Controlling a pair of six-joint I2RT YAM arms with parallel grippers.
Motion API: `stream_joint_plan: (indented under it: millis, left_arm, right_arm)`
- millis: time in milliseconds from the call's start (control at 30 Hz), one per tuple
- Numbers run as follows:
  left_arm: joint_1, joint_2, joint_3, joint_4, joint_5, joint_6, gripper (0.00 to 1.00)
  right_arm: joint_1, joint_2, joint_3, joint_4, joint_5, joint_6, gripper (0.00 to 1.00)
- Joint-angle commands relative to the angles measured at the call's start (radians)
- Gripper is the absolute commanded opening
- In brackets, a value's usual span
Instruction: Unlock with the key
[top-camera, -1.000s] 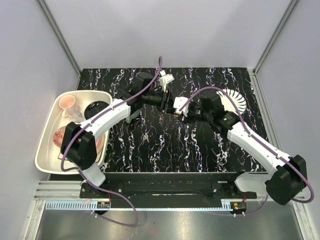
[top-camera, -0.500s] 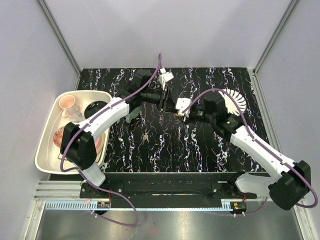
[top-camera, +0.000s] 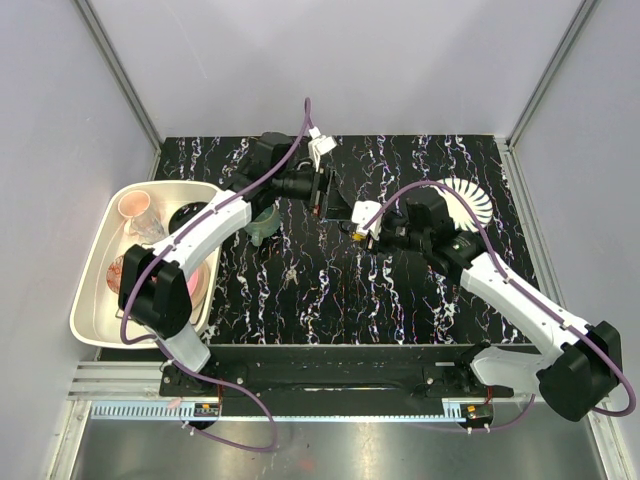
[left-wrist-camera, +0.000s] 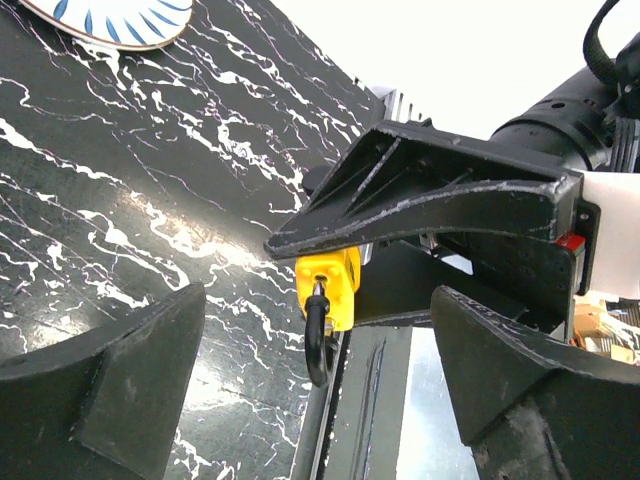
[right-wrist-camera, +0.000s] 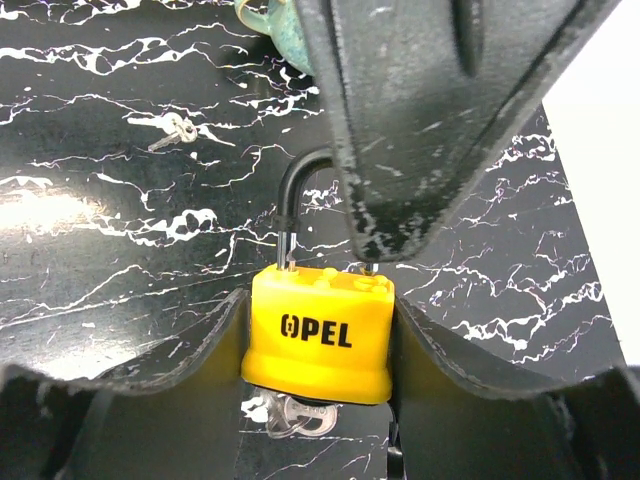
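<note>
Key (right-wrist-camera: 298, 416) mostly hidden (tucked under the padlock (right-wrist-camera: 320, 335)).

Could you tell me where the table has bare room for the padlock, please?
Widest bare table lies between the two arms toward the near edge, right of a loose key. The far right corner beyond the striped plate is free. Crowded: the tray, and mid-table around the green cup, left pincer and right pincer holding the padlock.

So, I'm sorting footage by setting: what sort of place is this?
Probably a robot lab test cell: plain grey walls in aluminium framing, a black marbled table, and the right gripper holding a yellow padlock.
</note>
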Motion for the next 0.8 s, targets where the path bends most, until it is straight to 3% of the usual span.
stream_joint_plan:
  millis: [0,33,133,167,300,767]
  left_arm:
    - [-0.005,-0.052,0.046,-0.024,-0.006,0.079,0.97]
    - [-0.004,-0.052,0.046,-0.035,-0.006,0.09,0.96]
    - [-0.005,-0.047,0.049,-0.047,0.008,0.11,0.79]
    - [-0.004,-0.044,0.051,-0.052,0.014,0.113,0.68]
    - [-0.005,-0.044,0.049,-0.057,0.032,0.13,0.53]
    - [-0.056,-0.027,0.106,-0.184,0.057,0.244,0.39]
  right_arm:
    - [0.001,-0.028,0.025,0.066,0.013,0.021,0.0]
    - [0.001,-0.028,0.027,0.066,0.013,0.025,0.0]
    - [-0.002,-0.024,0.031,0.065,0.013,0.038,0.0]
    - [-0.004,-0.022,0.034,0.066,0.013,0.039,0.0]
    - [-0.016,-0.022,0.039,0.065,0.001,0.067,0.0]
    - [-0.032,-0.002,0.073,0.068,0.013,0.107,0.0]
